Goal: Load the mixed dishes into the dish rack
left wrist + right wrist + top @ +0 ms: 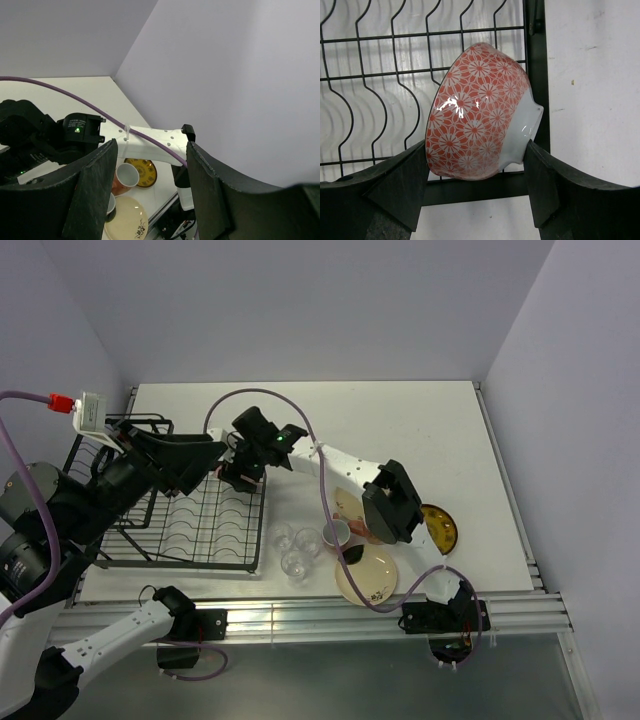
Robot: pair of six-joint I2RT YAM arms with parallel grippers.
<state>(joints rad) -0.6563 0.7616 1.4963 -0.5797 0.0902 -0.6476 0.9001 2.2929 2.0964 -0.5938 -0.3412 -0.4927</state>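
One bowl [480,110], red with white flowers and a white foot, was the dish in hand. It lay tipped on its side between the fingers of the right pincer [476,147], which pinched it, patterned wall against one finger and foot against the other. Straight below that pincer ran the black edge bar and wavy wires of the dish rack [536,75], so the bowl sat over the rack's border and not deep inside the grid. I could not tell whether it already touched the wires.

High above the rack, the left pincer [152,146] hovered with its fingers spread and nothing between them.

Back behind the right pincer, along its own arm, the other dishes stood on the table [420,430]: three clear glasses [295,545], a pink mug [335,533], a cream floral plate [367,575] and, farthest from the pincer, the yellow-and-dark ornate plate [440,527].

I judged this to be the placing of the bowl, with most of the load not yet moved. The next move called for carrying the bowl inward from the edge bar, settling it between the wires so it could not roll, and only then spreading the fingers, all while staying clear of the left pincer high above.
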